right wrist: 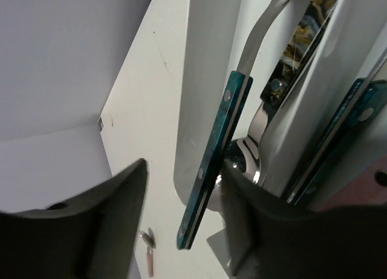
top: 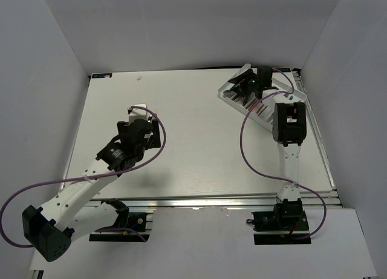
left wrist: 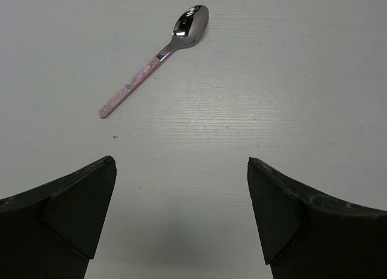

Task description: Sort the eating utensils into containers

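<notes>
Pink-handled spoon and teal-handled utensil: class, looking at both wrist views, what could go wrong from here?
1. The pink-handled spoon lies flat on the table, ahead and left of the open left tool; a straight descent may miss or push it.
2. The teal-handled utensil seems to lean on the wall of the tray, between the fingers of the open right tool; a nudge might tip it out.

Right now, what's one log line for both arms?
left end effector: open, pink spoon ahead on table | right end effector: open, teal-handled utensil between fingers, at tray
</notes>
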You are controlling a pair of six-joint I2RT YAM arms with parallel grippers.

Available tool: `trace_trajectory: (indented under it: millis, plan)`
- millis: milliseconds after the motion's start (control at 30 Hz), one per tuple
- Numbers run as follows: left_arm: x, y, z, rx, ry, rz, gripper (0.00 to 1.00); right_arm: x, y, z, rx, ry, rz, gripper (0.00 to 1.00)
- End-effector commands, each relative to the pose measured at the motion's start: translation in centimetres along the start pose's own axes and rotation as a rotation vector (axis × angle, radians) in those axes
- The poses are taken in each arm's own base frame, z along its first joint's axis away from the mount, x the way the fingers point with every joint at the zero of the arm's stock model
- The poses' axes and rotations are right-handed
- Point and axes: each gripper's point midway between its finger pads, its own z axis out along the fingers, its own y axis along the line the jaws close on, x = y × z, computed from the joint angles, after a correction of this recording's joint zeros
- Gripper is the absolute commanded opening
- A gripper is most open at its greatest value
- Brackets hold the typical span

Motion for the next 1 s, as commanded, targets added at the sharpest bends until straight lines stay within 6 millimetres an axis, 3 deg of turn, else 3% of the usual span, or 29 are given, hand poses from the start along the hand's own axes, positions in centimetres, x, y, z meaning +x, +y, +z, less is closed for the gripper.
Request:
trace_trajectory:
  millis: [0, 67, 133, 167, 467, 533, 567, 600, 633, 667, 700, 767, 833, 867, 933, 967]
  plan:
    - [-1.2, 0.6, -0.4, -0.022, -0.041, -0.036, 0.98, -1.5, 5.2, -2.4, -0.074, -0.043, -0.065, 0.61]
    - [-1.4, 0.8, -0.2, -0.044, -0.039, -0.048, 0.98, -1.7, 6.3, -3.3, -0.087, -0.048, -0.082, 0.70]
    - [-1.9, 1.2, 0.0, -0.063, -0.039, -0.068, 0.98, -1.5, 6.7, -3.9, -0.084, -0.043, -0.088, 0.87]
    - [-1.8, 1.3, 0.3, -0.074, -0.029, -0.073, 0.98, -1.5, 6.8, -4.1, -0.081, -0.042, -0.096, 0.89]
    - [-2.2, 2.9, 2.2, -0.136, 0.022, -0.133, 0.98, -0.9, 6.0, -5.9, 0.056, -0.007, -0.110, 0.89]
    - [-3.2, 3.0, 2.4, -0.135, 0.016, -0.141, 0.98, -0.8, 7.5, -7.5, 0.030, -0.018, -0.135, 0.89]
    - [-3.5, 2.9, 2.6, -0.136, 0.015, -0.137, 0.98, 0.0, 6.9, -7.9, 0.043, -0.008, -0.142, 0.89]
    - [-3.6, 2.7, 3.3, -0.133, 0.029, -0.107, 0.98, -0.1, 9.0, -9.7, 0.023, -0.044, -0.214, 0.89]
    - [-3.6, 2.6, 3.7, -0.130, 0.041, -0.090, 0.98, 0.1, 9.5, -10.6, 0.029, -0.061, -0.254, 0.89]
    - [-4.3, 2.2, 4.1, -0.120, 0.044, -0.075, 0.98, 1.1, 8.3, -11.4, 0.066, -0.057, -0.277, 0.89]
    - [-3.5, 2.0, 5.4, -0.124, 0.089, -0.021, 0.98, 1.1, 10.7, -13.9, 0.042, -0.109, -0.364, 0.89]
    - [-3.7, 2.0, 7.1, -0.096, 0.124, -0.006, 0.98, 2.9, 10.8, -17.1, 0.014, -0.112, -0.414, 0.89]
    - [-2.2, 1.6, 9.6, -0.047, 0.198, 0.018, 0.98, 4.5, 10.6, -19.0, -0.026, -0.096, -0.486, 0.89]
    - [-2.0, 2.4, 10.7, -0.036, 0.221, 0.002, 0.98, 6.3, 10.2, -20.8, -0.050, -0.065, -0.509, 0.89]
    - [0.3, 2.1, 13.0, 0.012, 0.325, 0.014, 0.98, 8.0, 9.3, -22.3, -0.066, -0.028, -0.558, 0.89]
    - [0.1, 2.7, 13.8, 0.005, 0.341, 0.003, 0.98, 9.1, 10.1, -23.9, -0.105, -0.020, -0.580, 0.89]
